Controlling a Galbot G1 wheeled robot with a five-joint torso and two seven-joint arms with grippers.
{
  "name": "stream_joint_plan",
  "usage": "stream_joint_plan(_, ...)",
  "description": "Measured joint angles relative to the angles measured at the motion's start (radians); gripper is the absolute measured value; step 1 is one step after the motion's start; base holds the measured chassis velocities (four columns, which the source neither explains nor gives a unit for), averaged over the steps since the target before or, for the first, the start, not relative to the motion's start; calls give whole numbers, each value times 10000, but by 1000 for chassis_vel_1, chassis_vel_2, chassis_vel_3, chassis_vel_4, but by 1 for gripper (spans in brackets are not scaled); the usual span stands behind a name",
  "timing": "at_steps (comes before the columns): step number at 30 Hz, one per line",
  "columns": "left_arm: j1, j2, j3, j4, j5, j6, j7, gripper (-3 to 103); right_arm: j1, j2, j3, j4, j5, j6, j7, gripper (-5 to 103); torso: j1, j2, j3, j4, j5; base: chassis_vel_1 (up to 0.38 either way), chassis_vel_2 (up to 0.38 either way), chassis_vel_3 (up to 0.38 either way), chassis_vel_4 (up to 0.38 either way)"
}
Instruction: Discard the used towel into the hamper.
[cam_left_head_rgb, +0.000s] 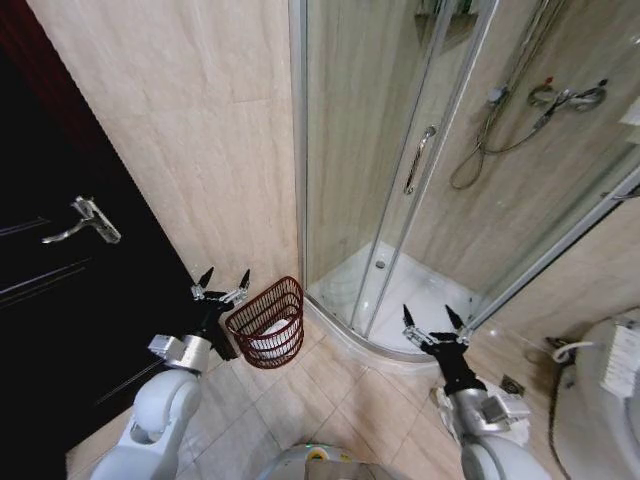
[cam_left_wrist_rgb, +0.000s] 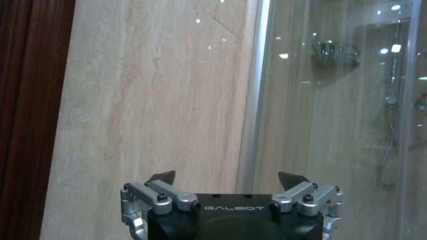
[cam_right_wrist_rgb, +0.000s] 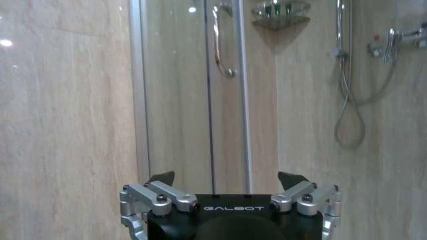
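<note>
Both tools are spread wide with nothing in them. My left tool (cam_left_head_rgb: 222, 284) hangs just beside the hamper (cam_left_head_rgb: 270, 322), a bit above its rim on the door side. The right tool (cam_left_head_rgb: 432, 321) sits well apart, over the floor (cam_left_head_rgb: 330, 395) in front of the shower (cam_left_head_rgb: 400, 150) curb. From the wrist cams I just see each one pointing at the tiled wall (cam_left_wrist_rgb: 153, 100) and the shower glass.

The hamper stands on the floor in the corner between the wall and the shower, tipped a little toward me. There's something white lying in the bottom of it, and my guess is that's the towel, already in. I can't make out the fabric well enough to swear to it.

Handling-wise, a towel is soft, light and floppy, so I'd pinch a bunched fold rather than an edge. The hamper looks like light wire, so it'd probably skid or tip if I bump it.
</note>
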Motion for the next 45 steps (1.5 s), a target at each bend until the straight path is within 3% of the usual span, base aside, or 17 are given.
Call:
stream_joint_plan(15,-191,-310,-3,49,50,185,-155,100,95,-39,59,309,-162,-590,157,100,335,724,392,-1,2,0,0,0,0)
stream_joint_plan(45,-61,-203,-223,-531,-151,363,-395,100,203,-75,154,347,-234,-520,344,100,1043,2269,1227,-1,2,0,0,0,0)
